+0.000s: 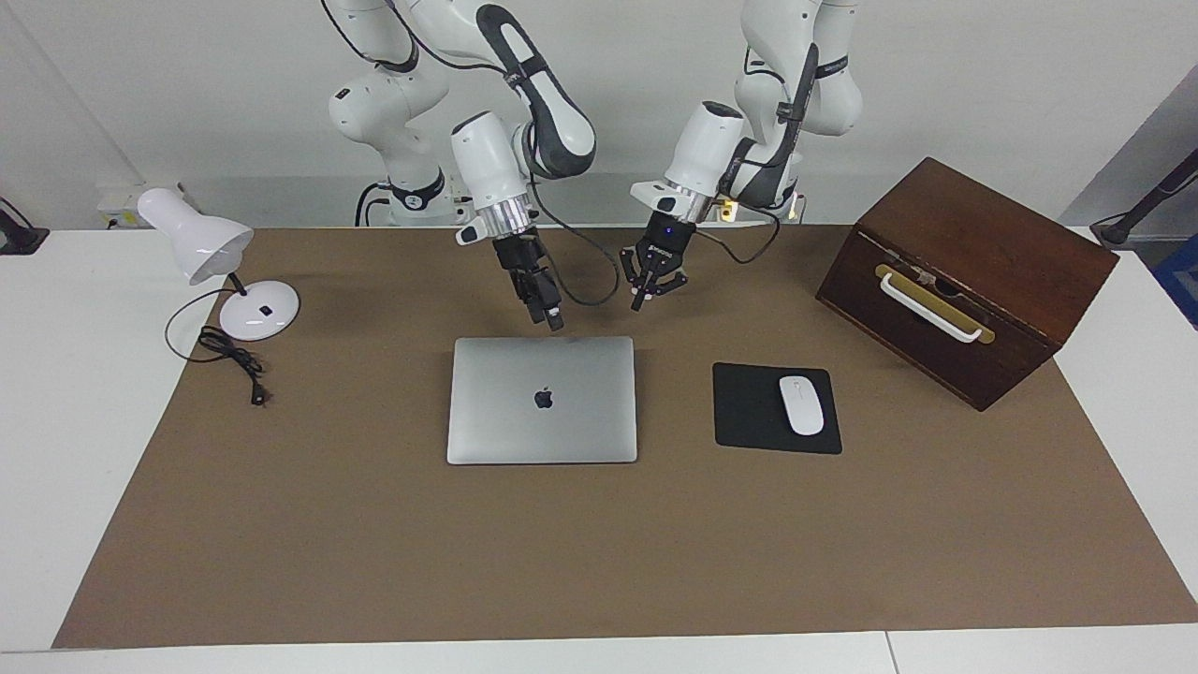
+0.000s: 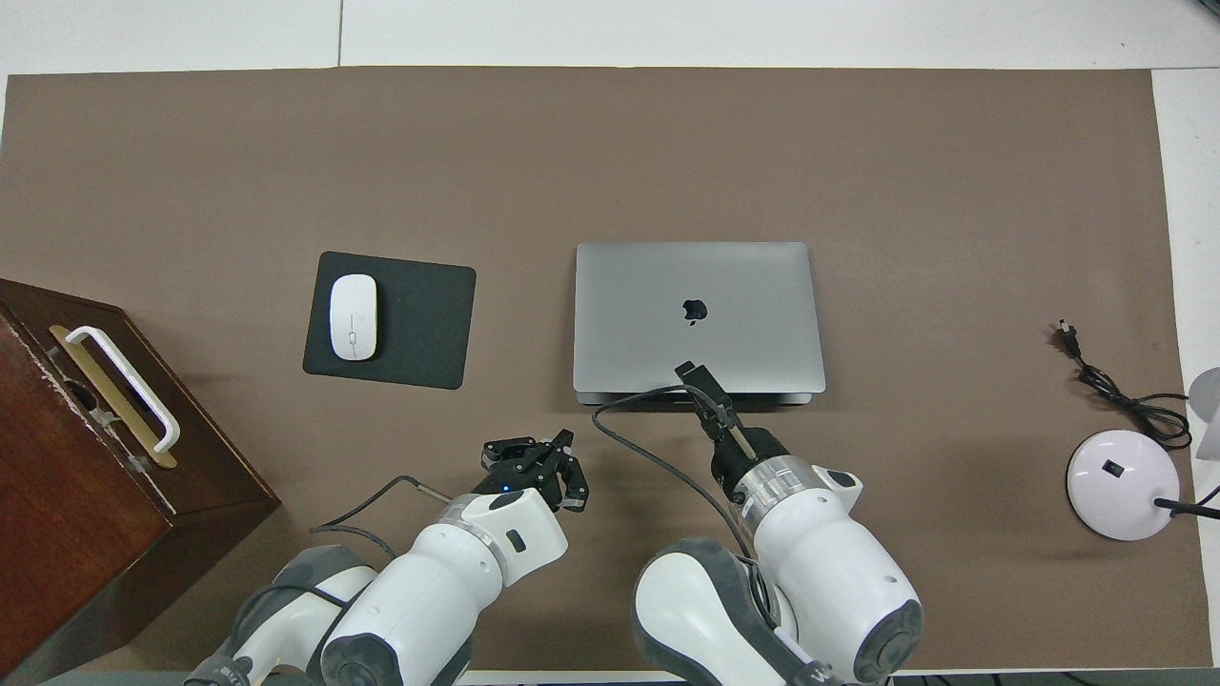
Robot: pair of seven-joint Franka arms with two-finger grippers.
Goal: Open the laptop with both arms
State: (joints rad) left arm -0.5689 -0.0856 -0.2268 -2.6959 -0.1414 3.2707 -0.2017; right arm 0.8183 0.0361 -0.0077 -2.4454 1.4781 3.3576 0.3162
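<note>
The silver-grey laptop (image 1: 543, 412) (image 2: 743, 286) lies closed and flat on the brown mat, its dark logo facing up. My right gripper (image 1: 552, 321) (image 2: 688, 369) hangs open just above the laptop's edge nearer to the robots, pointing down at it. My left gripper (image 1: 638, 301) (image 2: 564, 439) is shut, its fingertips meeting while the links splay out. It holds nothing and hovers over the mat beside the laptop's corner nearer to the robots, toward the left arm's end.
A black mouse pad (image 1: 749, 412) with a white mouse (image 1: 801, 404) lies beside the laptop toward the left arm's end. A dark wooden box (image 1: 973, 253) stands past it. A white desk lamp (image 1: 201, 243) and its cord (image 1: 234, 360) sit at the right arm's end.
</note>
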